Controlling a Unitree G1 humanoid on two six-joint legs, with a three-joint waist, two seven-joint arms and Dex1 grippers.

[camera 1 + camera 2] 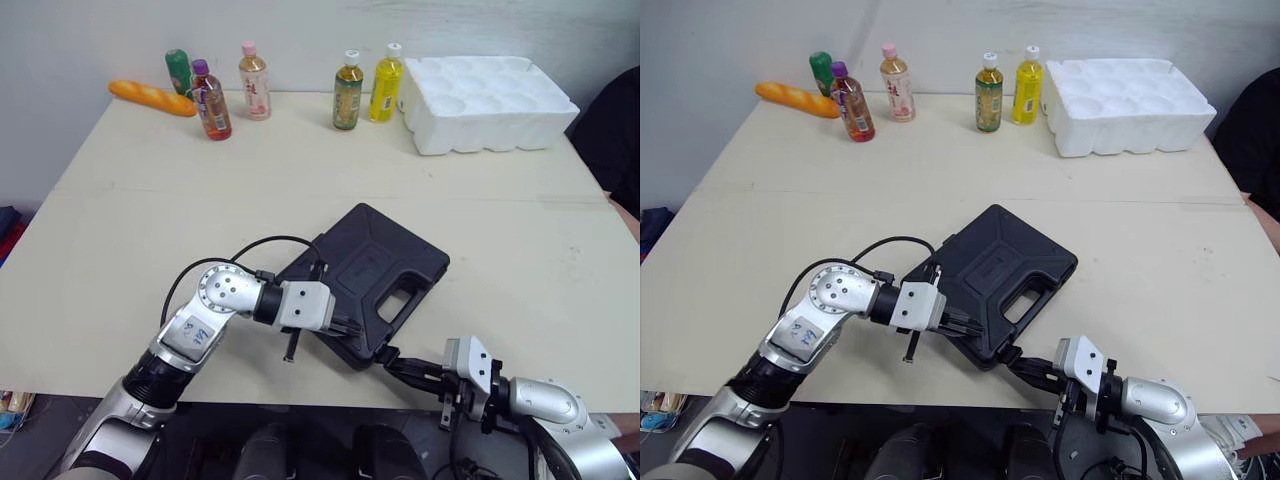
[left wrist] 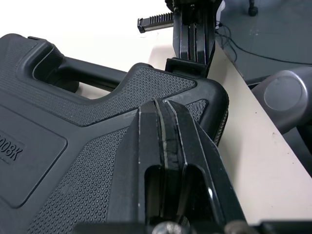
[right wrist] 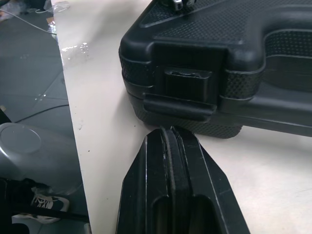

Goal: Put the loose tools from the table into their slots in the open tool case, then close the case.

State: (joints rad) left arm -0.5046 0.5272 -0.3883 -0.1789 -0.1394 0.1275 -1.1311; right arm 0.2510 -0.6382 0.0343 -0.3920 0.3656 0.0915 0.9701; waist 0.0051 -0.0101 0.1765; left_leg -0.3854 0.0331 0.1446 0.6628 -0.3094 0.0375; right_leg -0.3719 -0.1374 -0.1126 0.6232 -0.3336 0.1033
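Observation:
The black tool case [image 1: 375, 265] lies with its lid up, near the table's front edge. My left gripper [image 1: 350, 327] is shut, and its fingertips [image 2: 163, 105] rest on the textured lid at the corner nearest me. My right gripper [image 1: 392, 362] is also shut, holds nothing and points at that same corner from the table edge. In the right wrist view its tips [image 3: 168, 131] sit just below the case's latch [image 3: 187, 92], close to touching it. The left wrist view shows the right gripper [image 2: 195, 39] beyond the case corner.
Along the back stand several drink bottles [image 1: 348, 92], with a baguette [image 1: 152, 97] at the back left. A white foam tray [image 1: 485, 103] sits at the back right. The table's front edge [image 1: 300, 400] runs just under my right gripper.

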